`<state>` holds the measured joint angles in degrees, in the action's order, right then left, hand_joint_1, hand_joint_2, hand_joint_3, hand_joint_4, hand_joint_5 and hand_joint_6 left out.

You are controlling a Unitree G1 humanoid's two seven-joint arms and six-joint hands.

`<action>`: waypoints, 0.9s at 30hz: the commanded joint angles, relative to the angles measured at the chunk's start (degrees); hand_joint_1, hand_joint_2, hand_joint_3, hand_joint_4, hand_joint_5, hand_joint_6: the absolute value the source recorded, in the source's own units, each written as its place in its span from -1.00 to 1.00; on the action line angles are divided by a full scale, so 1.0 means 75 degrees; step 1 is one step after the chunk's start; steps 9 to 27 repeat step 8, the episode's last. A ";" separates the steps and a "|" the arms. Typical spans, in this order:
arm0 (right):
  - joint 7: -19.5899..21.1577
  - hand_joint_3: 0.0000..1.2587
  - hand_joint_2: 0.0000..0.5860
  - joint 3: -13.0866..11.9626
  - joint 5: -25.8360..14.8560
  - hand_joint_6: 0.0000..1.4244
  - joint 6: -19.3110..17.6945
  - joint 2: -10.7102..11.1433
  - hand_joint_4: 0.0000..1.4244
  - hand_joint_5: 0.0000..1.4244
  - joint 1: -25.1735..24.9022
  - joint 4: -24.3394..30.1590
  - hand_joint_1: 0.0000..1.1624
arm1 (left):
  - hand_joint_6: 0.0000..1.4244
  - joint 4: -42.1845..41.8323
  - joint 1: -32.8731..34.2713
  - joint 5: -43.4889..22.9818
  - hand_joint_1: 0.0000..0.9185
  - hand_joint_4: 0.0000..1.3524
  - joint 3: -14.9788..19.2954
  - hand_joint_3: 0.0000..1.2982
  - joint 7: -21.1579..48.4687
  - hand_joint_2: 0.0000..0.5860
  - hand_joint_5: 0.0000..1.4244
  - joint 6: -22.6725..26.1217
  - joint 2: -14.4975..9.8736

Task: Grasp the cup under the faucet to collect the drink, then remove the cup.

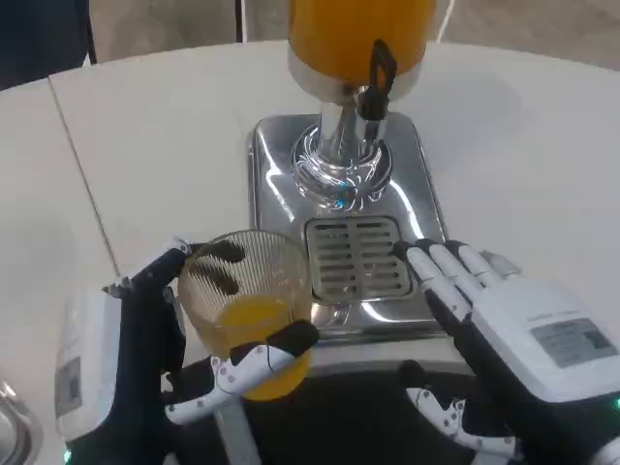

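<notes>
My left hand point(145, 363) grips a clear ribbed cup point(247, 310) with orange drink in its bottom, held at the front left corner of the silver drip tray point(281, 174). The cup stands left of the slotted grate point(356, 257), away from the black faucet point(376, 79) of the orange juice dispenser point(358, 34). My right hand point(504, 339) hovers open at the tray's front right, fingers spread and pointing toward the grate, holding nothing.
The dispenser's chrome base point(341, 165) rises at the back of the tray. The white table point(155, 126) has a seam running down its left side. A round metal object point(12, 426) peeks in at the bottom left.
</notes>
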<state>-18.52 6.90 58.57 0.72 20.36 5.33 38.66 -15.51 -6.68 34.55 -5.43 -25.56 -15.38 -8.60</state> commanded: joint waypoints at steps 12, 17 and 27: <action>-0.0188 -1.00 0.81 0.0063 0.0170 -0.95 0.0108 -0.0162 -1.00 -1.00 0.0149 0.0315 -0.16 | 1.00 -0.0348 -0.0129 0.0069 0.37 0.52 0.0054 0.71 0.0071 -1.00 0.97 -0.0235 0.0008; -0.0188 -1.00 0.81 0.0063 0.0170 -0.95 0.0108 -0.0162 -1.00 -1.00 0.0149 0.0315 -0.16 | 1.00 -0.0348 -0.0129 0.0069 0.37 0.52 0.0054 0.71 0.0071 -1.00 0.97 -0.0235 0.0008; -0.0188 -1.00 0.81 0.0063 0.0170 -0.95 0.0108 -0.0162 -1.00 -1.00 0.0149 0.0315 -0.16 | 1.00 -0.0348 -0.0129 0.0069 0.37 0.52 0.0054 0.71 0.0071 -1.00 0.97 -0.0235 0.0008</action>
